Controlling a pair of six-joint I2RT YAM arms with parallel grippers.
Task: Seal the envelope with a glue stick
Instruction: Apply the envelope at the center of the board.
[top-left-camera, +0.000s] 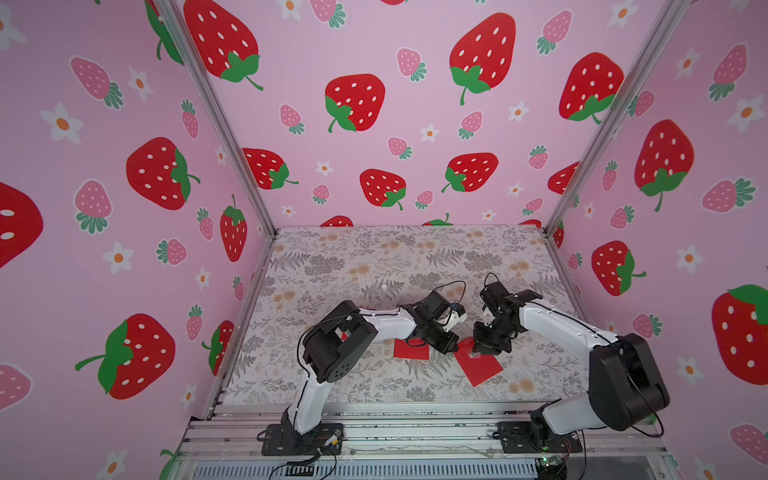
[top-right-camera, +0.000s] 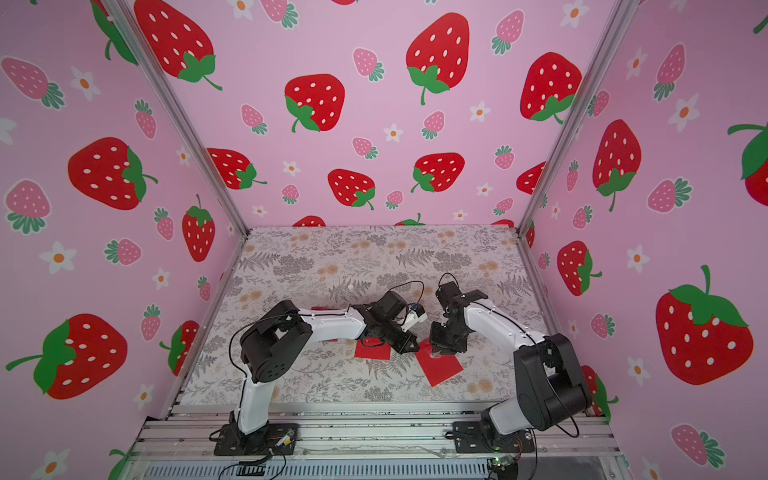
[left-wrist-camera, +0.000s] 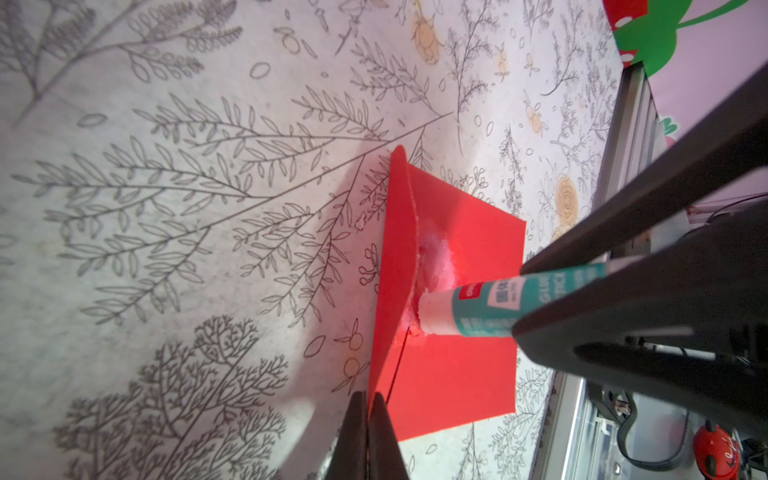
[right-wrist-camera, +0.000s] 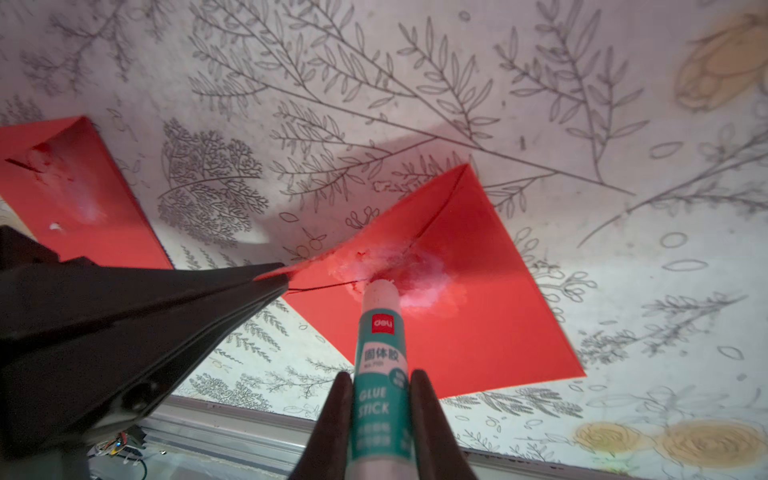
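A red envelope (top-left-camera: 484, 372) (top-right-camera: 444, 370) lies on the floral table, right of centre, with its flap lifted. My left gripper (left-wrist-camera: 368, 400) (right-wrist-camera: 275, 277) is shut on the flap's edge and holds it up. My right gripper (right-wrist-camera: 380, 390) (left-wrist-camera: 519, 299) is shut on the glue stick (right-wrist-camera: 379, 332) (left-wrist-camera: 486, 305), a white tube with a teal label. The stick's white tip presses on the envelope body just under the flap fold. White glue smears (right-wrist-camera: 422, 276) lie around the tip. In both top views the two grippers meet over this envelope and hide the stick.
A second red envelope (top-left-camera: 412, 351) (top-right-camera: 372, 354) (right-wrist-camera: 79, 195) lies just left, partly under my left arm, with glue smears on it. A small white object (top-left-camera: 384, 286) sits farther back on the table. The metal rail (top-left-camera: 374, 419) runs along the table's front edge.
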